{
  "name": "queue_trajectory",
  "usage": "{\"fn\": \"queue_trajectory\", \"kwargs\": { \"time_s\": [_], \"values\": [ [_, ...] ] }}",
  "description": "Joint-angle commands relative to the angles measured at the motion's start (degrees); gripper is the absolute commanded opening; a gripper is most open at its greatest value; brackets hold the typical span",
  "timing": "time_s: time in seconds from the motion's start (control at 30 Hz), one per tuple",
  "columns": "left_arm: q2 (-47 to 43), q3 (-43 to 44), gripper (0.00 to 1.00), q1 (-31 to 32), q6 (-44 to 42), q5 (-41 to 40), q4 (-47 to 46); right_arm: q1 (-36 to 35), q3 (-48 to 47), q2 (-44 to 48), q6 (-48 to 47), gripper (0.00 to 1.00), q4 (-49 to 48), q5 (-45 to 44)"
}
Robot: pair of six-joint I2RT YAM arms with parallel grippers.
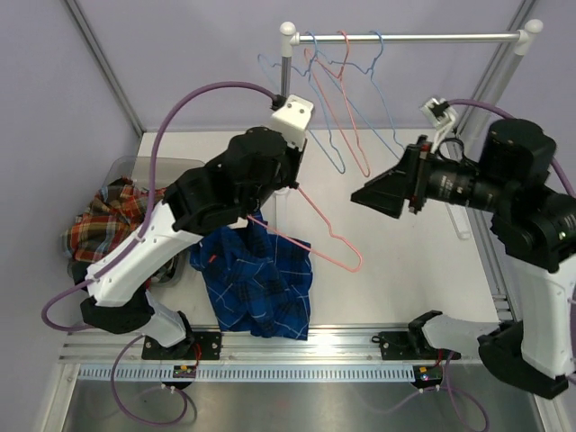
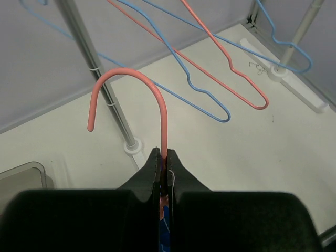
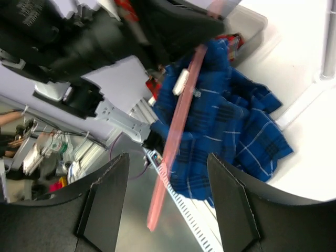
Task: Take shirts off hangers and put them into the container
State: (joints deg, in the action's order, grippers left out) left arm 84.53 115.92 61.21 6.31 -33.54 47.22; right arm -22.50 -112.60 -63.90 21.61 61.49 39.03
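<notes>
My left gripper [image 2: 161,155] is shut on the neck of a pink hanger [image 2: 131,76], just below its hook. The blue shirt [image 1: 256,283] with thin pale lines hangs from under that wrist down towards the table. The pink hanger's [image 1: 328,243] right shoulder sticks out bare. My right gripper [image 1: 364,193] is open a little right of that bare end. In the right wrist view the hanger [image 3: 178,115] runs between its spread fingers without touching them, with the blue shirt [image 3: 236,121] behind. A tartan shirt [image 1: 112,216] lies in the smoky-grey container [image 1: 135,166] at the left.
A silver rail [image 1: 405,38] at the back carries several empty blue and pink hangers [image 1: 346,99]. Its left post [image 1: 286,67] stands close behind my left wrist. The rail's right post foot [image 2: 286,73] sits on the table. A metal strip [image 1: 297,346] runs along the near edge.
</notes>
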Motion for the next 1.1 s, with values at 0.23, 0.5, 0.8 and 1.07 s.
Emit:
{"fn": "queue_trajectory", "kwargs": {
  "time_s": [0.23,0.5,0.8,1.07],
  "values": [
    [0.9,7.5,0.0,2.2,-0.3,0.8,1.5,-20.5,-12.7,-15.9,-3.2,0.69,9.9,-25.1],
    [-0.2,7.7,0.0,2.5,-1.2,-0.9,2.0,-29.5,-6.1,-14.9,-1.3,0.18,6.5,-32.8],
    [-8.9,1.0,0.78,5.4,1.9,-16.1,1.6,-30.7,-4.0,-10.1,-0.1,0.0,4.1,-38.3],
    [-35.8,-24.9,0.99,6.6,12.9,-30.3,0.6,-30.7,-8.9,-11.0,-0.2,0.0,9.2,-40.2]
  ]
}}
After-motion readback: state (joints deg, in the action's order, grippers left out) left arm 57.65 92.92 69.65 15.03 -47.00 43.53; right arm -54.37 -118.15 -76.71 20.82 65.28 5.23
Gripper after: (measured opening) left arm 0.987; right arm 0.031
